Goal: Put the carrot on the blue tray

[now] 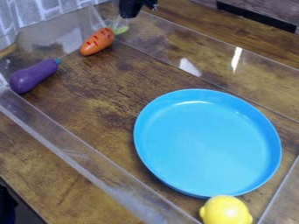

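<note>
Carrot (97, 41): we are finding it lying on the worktop (111, 96) toward the upper left of the view, near the eggplant (34, 75) and well apart from the blue tray (207, 142). Its long axis is running diagonally, with the orange tip pointing to the lower left and the leafy top (119, 26) pointing to the upper right.

We are observing the claw (129, 10) at the upper edge of the view, just beyond the leafy end. From the claw, the orange body is lying down and to the left, roughly along the carrot's own line. The claw is standing narrow, its fingers drawn together, and we are seeing nothing gripped in it. We are unable to tell its height above the worktop.

In our judgement, the coming move is calling for the claw to widen, shift toward the lower left and centre over the orange body, with its fingers closing across the long axis. We are rating a grip on the leaves alone as liable to slip.
</note>
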`<state>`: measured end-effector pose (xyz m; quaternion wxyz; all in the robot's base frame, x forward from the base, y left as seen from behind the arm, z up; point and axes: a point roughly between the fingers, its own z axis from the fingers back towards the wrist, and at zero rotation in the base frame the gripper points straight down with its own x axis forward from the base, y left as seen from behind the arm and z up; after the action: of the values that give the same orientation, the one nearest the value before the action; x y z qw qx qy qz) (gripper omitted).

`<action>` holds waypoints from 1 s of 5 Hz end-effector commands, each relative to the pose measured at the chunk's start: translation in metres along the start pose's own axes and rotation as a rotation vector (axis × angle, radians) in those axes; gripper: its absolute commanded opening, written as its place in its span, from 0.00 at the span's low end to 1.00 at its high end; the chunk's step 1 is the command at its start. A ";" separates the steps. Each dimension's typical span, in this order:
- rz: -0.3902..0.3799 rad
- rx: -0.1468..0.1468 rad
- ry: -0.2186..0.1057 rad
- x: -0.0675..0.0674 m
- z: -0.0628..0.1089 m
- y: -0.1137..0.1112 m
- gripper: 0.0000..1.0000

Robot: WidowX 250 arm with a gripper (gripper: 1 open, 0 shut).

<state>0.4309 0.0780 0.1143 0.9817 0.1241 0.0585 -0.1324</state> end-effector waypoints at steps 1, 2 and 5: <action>0.036 0.027 -0.090 0.004 0.036 0.006 1.00; 0.054 0.018 -0.076 0.011 0.022 0.010 1.00; 0.032 0.003 -0.046 0.007 0.001 0.019 1.00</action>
<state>0.4422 0.0881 0.1001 0.9828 0.1177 0.0562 -0.1305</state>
